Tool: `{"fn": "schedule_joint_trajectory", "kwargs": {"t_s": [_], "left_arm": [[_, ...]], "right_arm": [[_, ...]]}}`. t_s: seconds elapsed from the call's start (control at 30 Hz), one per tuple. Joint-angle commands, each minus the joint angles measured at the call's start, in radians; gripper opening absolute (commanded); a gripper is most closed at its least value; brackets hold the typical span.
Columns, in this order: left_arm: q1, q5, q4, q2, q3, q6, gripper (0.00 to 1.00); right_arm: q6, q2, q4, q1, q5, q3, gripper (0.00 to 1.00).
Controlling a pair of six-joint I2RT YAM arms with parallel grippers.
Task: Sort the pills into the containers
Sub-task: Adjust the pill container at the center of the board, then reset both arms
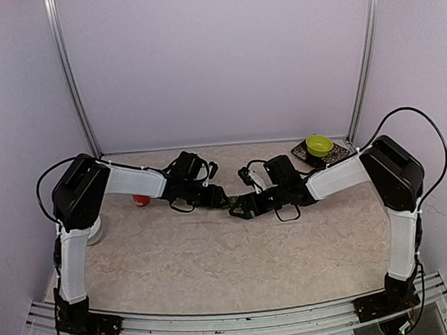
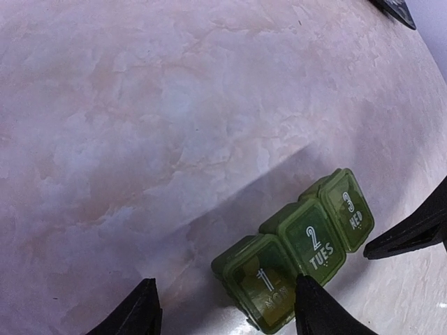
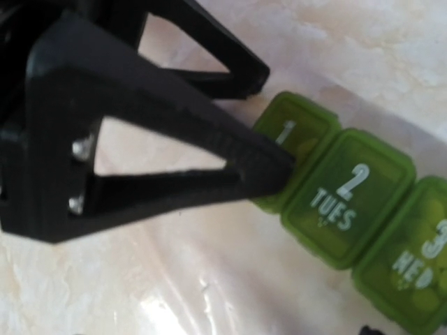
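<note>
Mid pale marbled surface (image 2: 174, 125), dark green plastic strip of three lidded compartments (image 2: 297, 262) lies shut; left claw (image 2: 223, 286) parted at its MON end, right claw (image 1: 236, 208) wide by WED, both empty; lid-opening seems in hand: next, a fingertip under one lip.

Your left gripper (image 2: 223, 310) stood spread above pale marbled tabletop (image 2: 140, 105), one fingertip (image 2: 314, 313) against the MON end of a dark green three-compartment plastic strip (image 2: 318, 244).

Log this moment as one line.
left pincer: open, straddling MON compartment | right pincer: open, near WED compartment | containers: three lids shut
</note>
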Motion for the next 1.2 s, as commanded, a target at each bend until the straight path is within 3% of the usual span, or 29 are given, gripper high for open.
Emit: {"fn": "schedule_joint_trajectory", "kwargs": {"t_s": [0.0, 0.57, 0.77, 1.17], "left_arm": [[0.012, -0.017, -0.025, -0.044, 0.030, 0.007, 0.65], [0.011, -0.002, 0.023, -0.142, -0.019, 0.030, 0.80], [0.010, -0.014, 0.053, -0.232, -0.085, 0.027, 0.98], [0.012, -0.080, 0.072, -0.434, -0.224, 0.035, 0.99]], "right_arm": [[-0.014, -0.018, 0.020, -0.009, -0.003, 0.000, 0.83], [-0.050, -0.089, 0.004, -0.023, 0.002, -0.033, 0.92], [-0.072, -0.144, -0.009, -0.034, 0.013, -0.056, 0.96], [-0.103, -0.316, -0.088, -0.087, 0.116, -0.127, 1.00]]}}
